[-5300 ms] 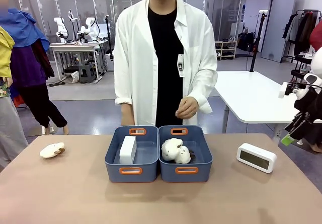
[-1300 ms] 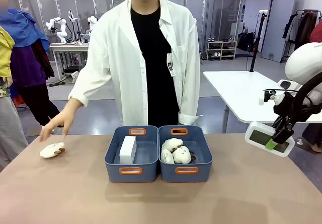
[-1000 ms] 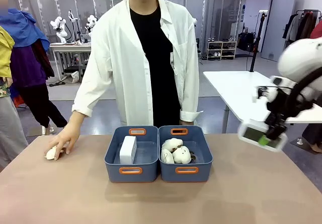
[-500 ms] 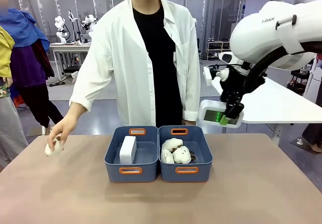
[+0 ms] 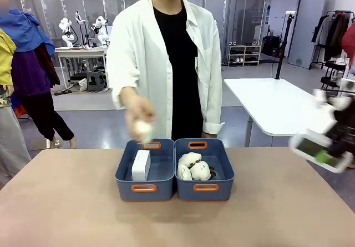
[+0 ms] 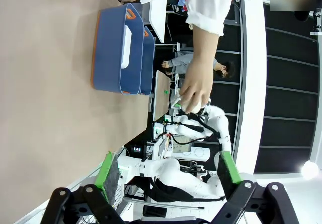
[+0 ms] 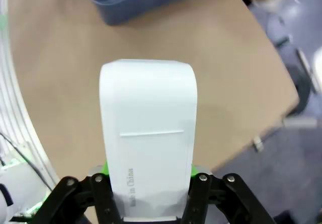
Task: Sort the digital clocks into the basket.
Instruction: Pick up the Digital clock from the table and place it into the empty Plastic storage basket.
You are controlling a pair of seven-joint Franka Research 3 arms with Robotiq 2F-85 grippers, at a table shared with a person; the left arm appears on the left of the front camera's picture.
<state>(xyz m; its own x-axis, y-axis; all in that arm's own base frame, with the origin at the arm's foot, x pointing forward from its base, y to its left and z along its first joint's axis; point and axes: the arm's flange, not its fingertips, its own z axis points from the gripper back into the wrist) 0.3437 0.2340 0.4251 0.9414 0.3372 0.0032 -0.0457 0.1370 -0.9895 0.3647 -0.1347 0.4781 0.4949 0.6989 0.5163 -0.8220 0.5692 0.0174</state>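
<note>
Right gripper (image 7: pixel 149 186) is pinched on one end of a digital clock (image 7: pixel 146 128), which is held clear of the table (image 5: pixel 266 213) beside its right edge. Second clock (image 5: pixel 141 165) stands on edge in the left basket (image 5: pixel 125 185), mid-table toward the far edge. Left gripper (image 6: pixel 166 172) is spread and empty. The clock is probably light, rigid, smooth plastic, so grip the casing clear of the screen. Slippage is the likely risk.
</note>
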